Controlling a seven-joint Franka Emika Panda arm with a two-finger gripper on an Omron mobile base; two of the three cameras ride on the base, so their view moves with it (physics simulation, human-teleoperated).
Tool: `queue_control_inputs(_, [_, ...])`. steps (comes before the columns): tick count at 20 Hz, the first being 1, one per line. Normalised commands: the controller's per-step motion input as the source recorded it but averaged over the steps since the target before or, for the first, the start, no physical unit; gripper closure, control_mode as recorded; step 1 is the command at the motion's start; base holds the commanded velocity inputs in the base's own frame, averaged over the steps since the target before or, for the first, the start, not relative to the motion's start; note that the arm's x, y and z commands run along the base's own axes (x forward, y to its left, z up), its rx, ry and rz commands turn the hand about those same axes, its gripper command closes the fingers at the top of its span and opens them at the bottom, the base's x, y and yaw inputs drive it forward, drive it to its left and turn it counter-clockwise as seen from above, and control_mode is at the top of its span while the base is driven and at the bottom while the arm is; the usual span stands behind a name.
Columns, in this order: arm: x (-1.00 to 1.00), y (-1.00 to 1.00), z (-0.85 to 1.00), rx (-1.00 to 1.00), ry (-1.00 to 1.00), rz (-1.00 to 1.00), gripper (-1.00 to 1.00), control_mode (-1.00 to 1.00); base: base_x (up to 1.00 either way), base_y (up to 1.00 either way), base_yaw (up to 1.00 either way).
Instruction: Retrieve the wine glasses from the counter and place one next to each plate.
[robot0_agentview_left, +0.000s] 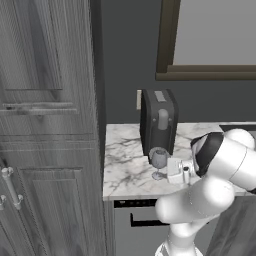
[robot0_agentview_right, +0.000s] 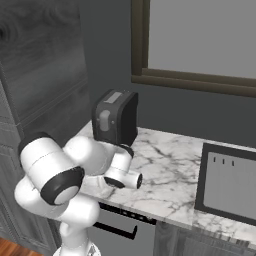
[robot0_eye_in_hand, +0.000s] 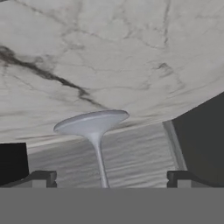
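- A wine glass stands upright on the marble counter, near its front edge, just in front of a dark boxy appliance.
- In the left base view its rounded bowl sits level with the white hand of the arm, which comes at it from the right side.
- In the hand view the same glass appears turned over by the camera's roll: its round foot rests flat on the veined marble and its thin stem runs down toward the bottom of the picture, between the two finger tips.
- The gripper is spread wide; one dark fingertip stands off to one side of the stem and the other well off to the opposite side.
- Neither tip touches the stem; clear gaps show on both sides, so the glass is bracketed but not pinched.
- Nothing is held in the gripper.
- In the left base view the gripper is just beside the glass, low over the counter.
- Under the counter is a grey cabinet front with a black bar handle.
- A tall grey wood-grain cabinet stands against the counter's left end.
- In the right base view a grey fixture with a dark rim is set into the counter, well apart from the appliance.
- A framed window sits in the dark wall above.
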Motion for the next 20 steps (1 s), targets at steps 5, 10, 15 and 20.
queue_control_inputs(5, [0.24, 0.0, -0.14, 0.0, 0.08, 0.0, -1.0, -1.0, 0.0, 0.0, 0.0])
queue_control_inputs(10, [0.15, 0.02, -0.09, 0.0, 0.05, 0.0, -1.0, -1.0, 0.0, 0.0, 0.0])
queue_control_inputs(15, [0.28, 0.09, -0.07, 0.0, 0.03, -0.01, -1.0, -1.0, 0.0, 0.0, 0.0])
queue_control_inputs(20, [0.36, 0.13, -0.07, 0.0, 0.04, -0.06, 1.0, -1.0, 0.0, 0.0, 0.0])
